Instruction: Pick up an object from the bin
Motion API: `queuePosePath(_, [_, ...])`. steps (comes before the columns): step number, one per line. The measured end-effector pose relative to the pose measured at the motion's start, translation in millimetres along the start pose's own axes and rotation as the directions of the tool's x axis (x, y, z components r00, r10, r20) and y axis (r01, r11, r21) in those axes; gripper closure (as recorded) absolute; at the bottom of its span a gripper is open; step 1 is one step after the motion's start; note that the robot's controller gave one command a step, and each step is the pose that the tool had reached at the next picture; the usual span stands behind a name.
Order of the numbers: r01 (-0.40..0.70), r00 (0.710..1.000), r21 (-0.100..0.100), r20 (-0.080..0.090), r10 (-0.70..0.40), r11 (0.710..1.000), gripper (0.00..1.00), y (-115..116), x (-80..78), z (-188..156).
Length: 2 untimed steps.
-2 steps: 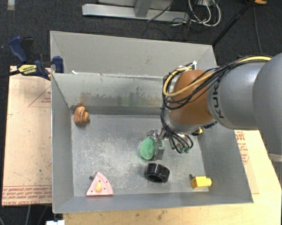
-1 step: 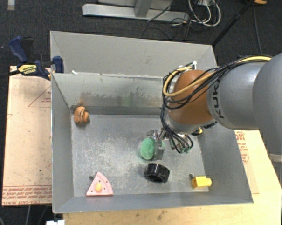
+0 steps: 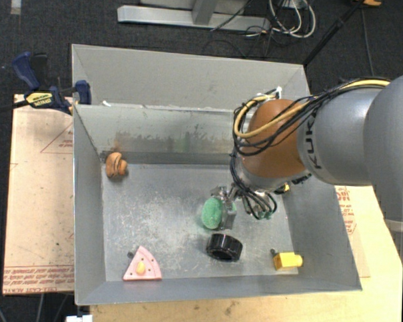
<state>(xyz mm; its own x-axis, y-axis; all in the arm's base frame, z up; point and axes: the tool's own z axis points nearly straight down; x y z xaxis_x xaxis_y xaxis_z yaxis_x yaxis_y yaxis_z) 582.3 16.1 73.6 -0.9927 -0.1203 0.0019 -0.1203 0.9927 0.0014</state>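
Camera view: fingers (image 3: 226,208) against green rounded lump (image 3: 211,215) mid grey metal bin (image 3: 119,207), spread impossible to tell; likely light, squashy, best pinched across middle

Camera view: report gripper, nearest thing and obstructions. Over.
Gripper low mid-bin, at round green lump. Grasp unconfirmed. Short black ring close beside, toward near wall. Small yellow block, pink triangular wedge, brown knob clear.

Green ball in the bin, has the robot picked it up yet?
Not yet. Done: the jaws are down at the round green ball, just above the black ring. In hand: the grasp itself; I can't tell if it's gripped. Left: lifting it out of the grey metal bin.
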Motion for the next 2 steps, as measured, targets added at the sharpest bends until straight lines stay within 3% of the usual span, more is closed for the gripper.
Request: queuePosePath(2, [0.000,1.000,0.001,0.003,0.000,1.000,1.00,0.2,-1.0,-31.4])
